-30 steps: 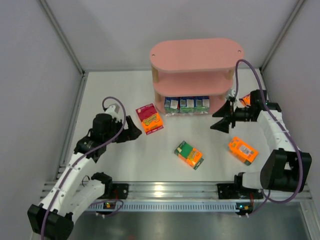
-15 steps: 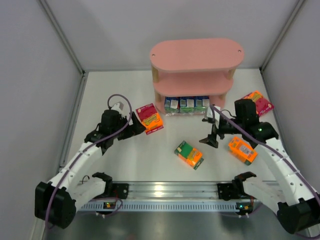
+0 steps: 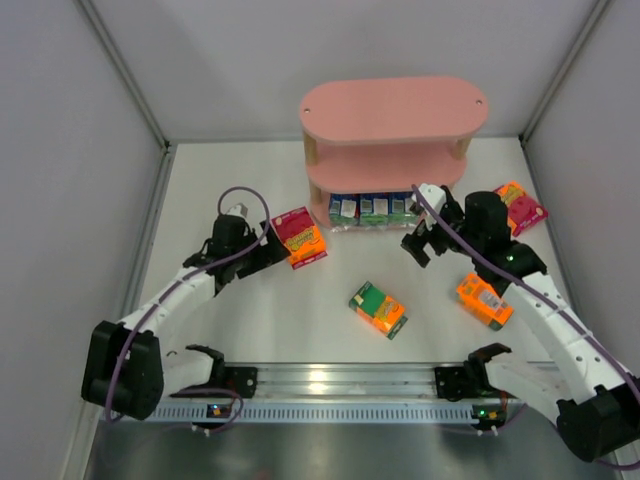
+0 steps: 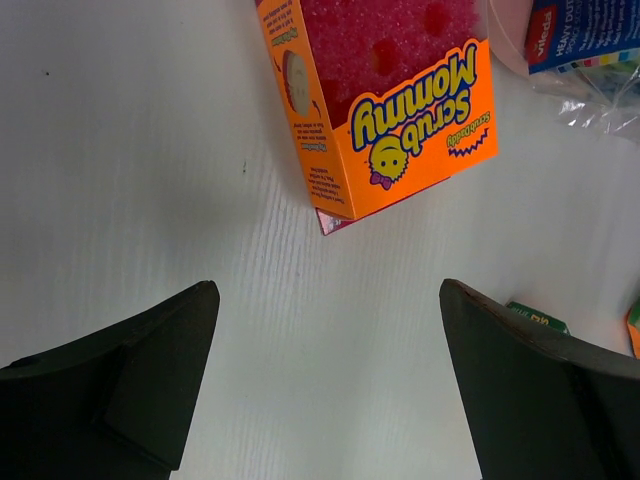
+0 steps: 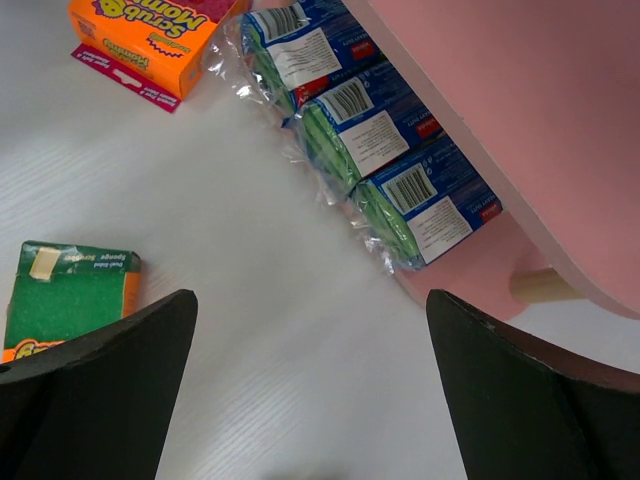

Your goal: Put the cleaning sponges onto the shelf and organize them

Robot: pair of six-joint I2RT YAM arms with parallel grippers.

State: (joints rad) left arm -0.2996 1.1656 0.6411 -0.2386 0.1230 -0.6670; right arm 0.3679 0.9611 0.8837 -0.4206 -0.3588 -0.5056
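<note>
green-and-orange pack (image 3: 378,308) apart from pink shelf (image 3: 393,108)

blue-and-white packs (image 3: 373,209) crowd the bottom tier of the shelf (image 3: 390,110)

L end effector (image 3: 270,254), R end effector (image 3: 417,244): jaws spread wide.

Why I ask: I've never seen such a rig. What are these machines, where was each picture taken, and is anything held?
Two robot arms are bolted to a table. The wide picture looks down from above. The other two come from a camera on each wrist, so the dark wedges are that arm's own fingers. The left tool and right tool are open, holding nothing. A pink shelf stands behind, with blue-and-white packs in its lowest tier. Lying loose: an orange-and-magenta pack before the left tool, a green-and-orange pack, an orange pack and another magenta pack.
</note>
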